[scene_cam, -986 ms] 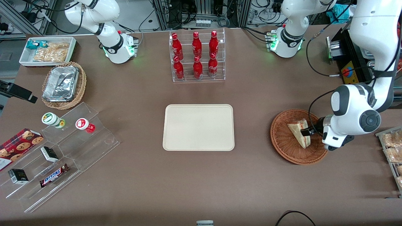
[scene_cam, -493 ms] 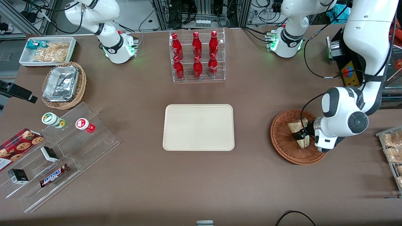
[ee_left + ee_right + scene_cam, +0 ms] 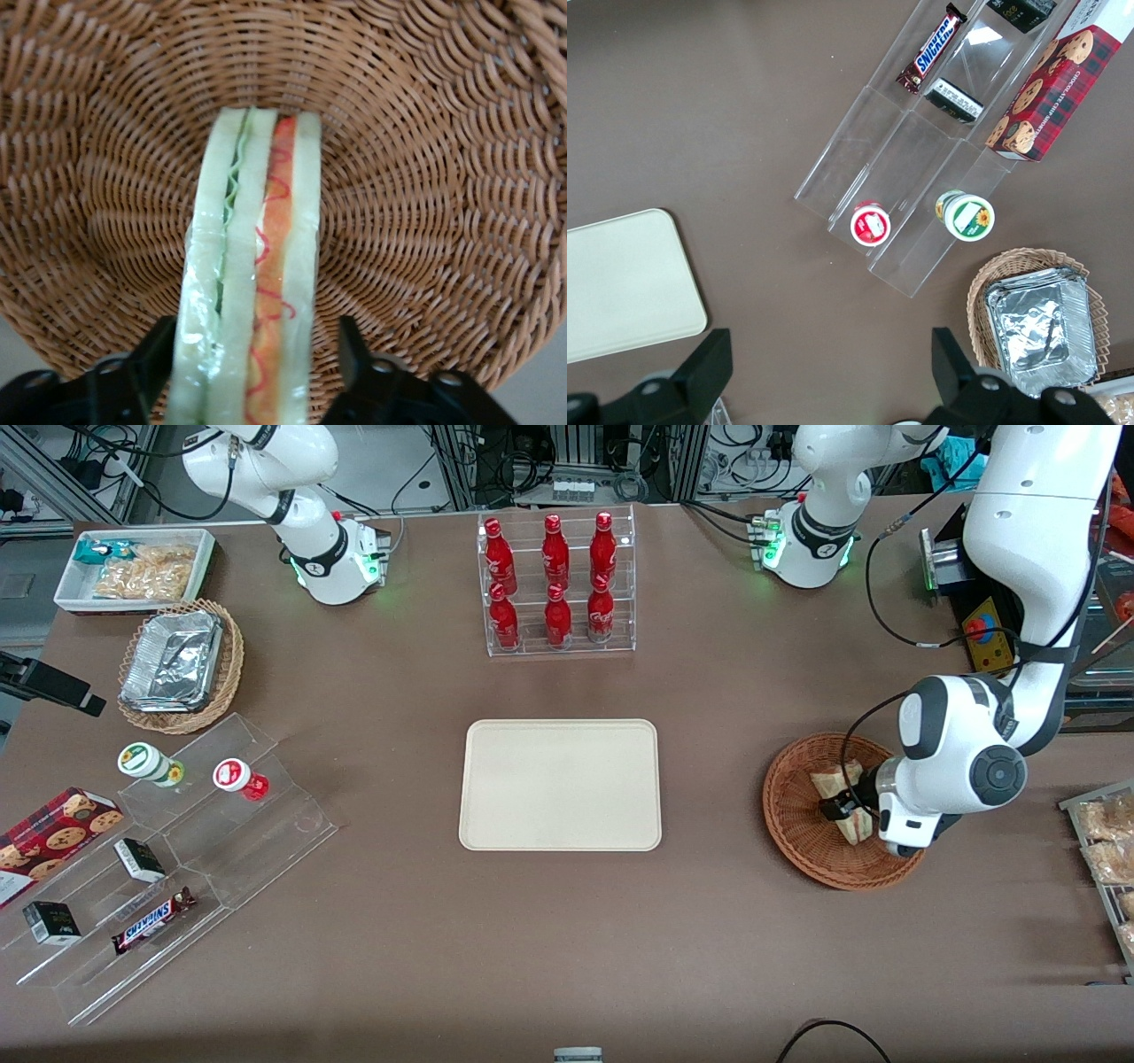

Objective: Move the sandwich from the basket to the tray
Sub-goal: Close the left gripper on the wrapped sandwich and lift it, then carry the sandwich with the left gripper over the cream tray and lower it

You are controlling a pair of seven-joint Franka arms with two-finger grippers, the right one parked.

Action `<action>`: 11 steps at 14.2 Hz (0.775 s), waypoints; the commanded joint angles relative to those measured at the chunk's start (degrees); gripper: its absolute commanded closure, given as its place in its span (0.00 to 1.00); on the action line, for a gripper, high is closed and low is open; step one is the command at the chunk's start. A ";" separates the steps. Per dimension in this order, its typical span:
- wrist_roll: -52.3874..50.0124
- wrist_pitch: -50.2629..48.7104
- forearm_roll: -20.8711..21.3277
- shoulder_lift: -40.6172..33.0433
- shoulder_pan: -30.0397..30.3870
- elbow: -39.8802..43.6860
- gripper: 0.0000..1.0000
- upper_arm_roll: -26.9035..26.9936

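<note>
My gripper (image 3: 251, 372) straddles the wrapped sandwich (image 3: 252, 266) down in the wicker basket (image 3: 797, 841), fingers open with gaps either side, so closing off-centre could let that slick wrap squirt free.

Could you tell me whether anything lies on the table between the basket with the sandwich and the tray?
Nothing visible does. The gripper straddles the sandwich in the basket, and only bare table separates it from the tray.

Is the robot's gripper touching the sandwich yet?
Cannot tell. In the left wrist view the gripper straddles the sandwich in the basket, one finger on each side, but neither contact nor a gap shows plainly.
</note>
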 commanded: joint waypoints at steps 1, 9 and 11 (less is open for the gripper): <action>0.89 -0.01 0.09 -1.07 0.01 0.53 0.92 -0.33; 1.95 -7.31 3.51 -8.19 -13.07 4.84 0.94 -2.69; 0.46 -7.22 3.69 -7.76 -13.97 4.67 0.93 -9.00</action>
